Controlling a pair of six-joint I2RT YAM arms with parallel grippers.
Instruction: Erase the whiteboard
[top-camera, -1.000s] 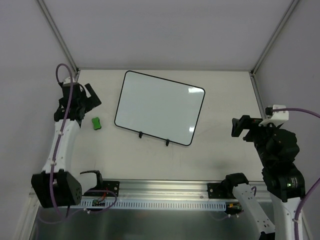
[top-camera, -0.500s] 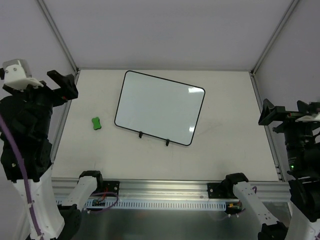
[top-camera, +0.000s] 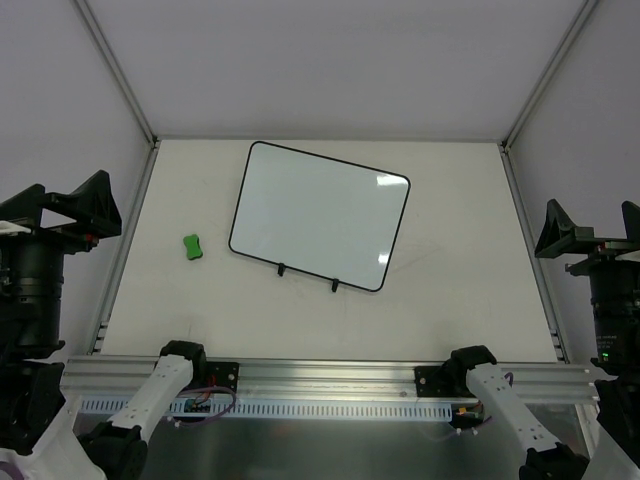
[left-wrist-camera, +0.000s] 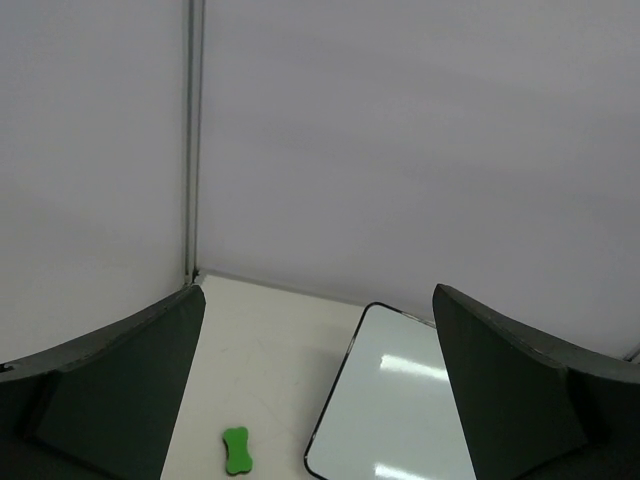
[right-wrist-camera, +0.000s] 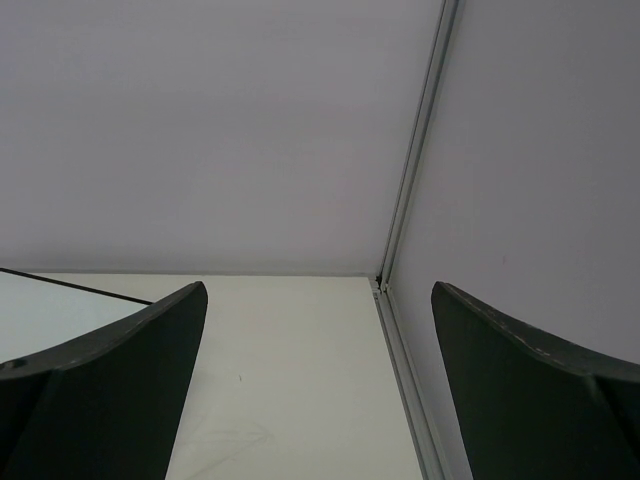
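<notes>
- Whiteboard (top-camera: 320, 215) lies askew on desk (top-camera: 450, 290), surface white.
- Green block (top-camera: 192, 246) near its left edge, apart.
- Left fingers (left-wrist-camera: 120, 380) wide, holding nothing; right fingers (right-wrist-camera: 110, 370) likewise.

Whiteboard (top-camera: 318, 215) has a smooth, glossy white face with glare patches on it, a thin black rim that looks like plastic, and 2 little black feet (top-camera: 281, 269). The green block (top-camera: 192, 246) to its left looks matt; can't tell if it's foam or plastic. Table (top-camera: 450, 300) is a flat matt off-white. Rail (top-camera: 330, 375) along the near edge is bare silvery metal with a dull sheen. Walls (top-camera: 320, 60) are matt pale grey with metal corner strips (top-camera: 115, 70). Fingers (left-wrist-camera: 110, 390) on the left gripper (left-wrist-camera: 318, 295) and right gripper (right-wrist-camera: 318, 290) look like dark matt plastic.
</notes>
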